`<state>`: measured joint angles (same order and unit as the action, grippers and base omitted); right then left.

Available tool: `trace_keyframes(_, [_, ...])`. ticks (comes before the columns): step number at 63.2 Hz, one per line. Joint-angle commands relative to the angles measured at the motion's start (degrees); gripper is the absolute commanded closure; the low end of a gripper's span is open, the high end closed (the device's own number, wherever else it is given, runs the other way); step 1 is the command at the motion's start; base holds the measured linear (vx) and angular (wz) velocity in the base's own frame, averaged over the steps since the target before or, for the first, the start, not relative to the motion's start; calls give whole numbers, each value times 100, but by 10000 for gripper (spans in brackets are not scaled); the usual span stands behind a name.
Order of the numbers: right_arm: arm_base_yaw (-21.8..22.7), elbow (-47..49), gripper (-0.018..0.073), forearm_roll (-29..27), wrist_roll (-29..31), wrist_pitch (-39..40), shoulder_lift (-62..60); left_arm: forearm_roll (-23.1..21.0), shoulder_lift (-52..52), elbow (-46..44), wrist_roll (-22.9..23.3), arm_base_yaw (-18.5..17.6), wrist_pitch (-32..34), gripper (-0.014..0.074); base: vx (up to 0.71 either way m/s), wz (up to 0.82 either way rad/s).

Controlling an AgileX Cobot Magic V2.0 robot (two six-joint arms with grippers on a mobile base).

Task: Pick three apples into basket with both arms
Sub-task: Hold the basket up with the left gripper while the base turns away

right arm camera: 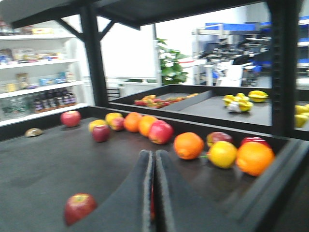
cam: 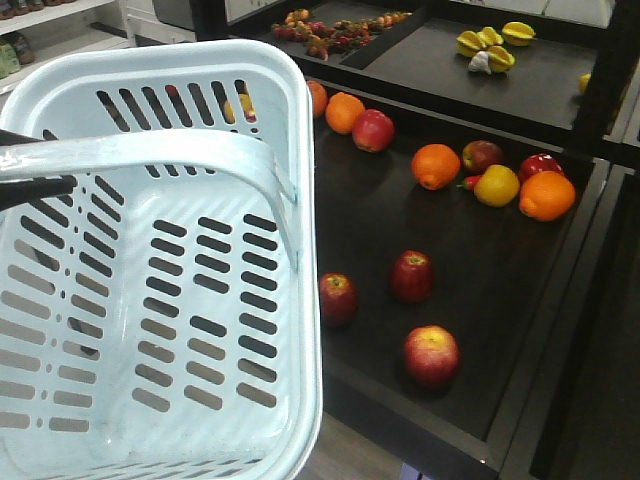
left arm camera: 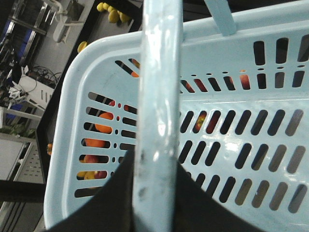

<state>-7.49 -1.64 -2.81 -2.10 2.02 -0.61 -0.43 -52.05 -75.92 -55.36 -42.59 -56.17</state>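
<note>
Three apples [cam: 411,275] lie just ahead of the right gripper [right arm camera: 153,155], whose pressed-together fingers should spread wide before descending, while the left gripper [left arm camera: 153,166], clamped on the handle [left arm camera: 159,72], holds the empty basket [cam: 300,200] level.

Nothing legible anywhere — no text, labels or numbers.

Right gripper [right arm camera: 154,155]: 2 matte charcoal fingers [right arm camera: 130,198], broad, smooth-faced, widening in a curve toward the base, edges slightly rounded. Left gripper [left arm camera: 157,166]: 2 plain black fingers [left arm camera: 116,198], dull finish, surface detail too dark to read.
</note>
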Motion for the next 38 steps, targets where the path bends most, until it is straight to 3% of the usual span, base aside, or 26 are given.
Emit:
trace_keyframes(1, [3,-80,568,17,-2,431,-59,-17,50,-194,60,-8,555,603,-8,40])
trace_keyframes(38, [3,-80,568,17,-2,431,-59,-17,50,-194,60,-8,555,603,-7,36])
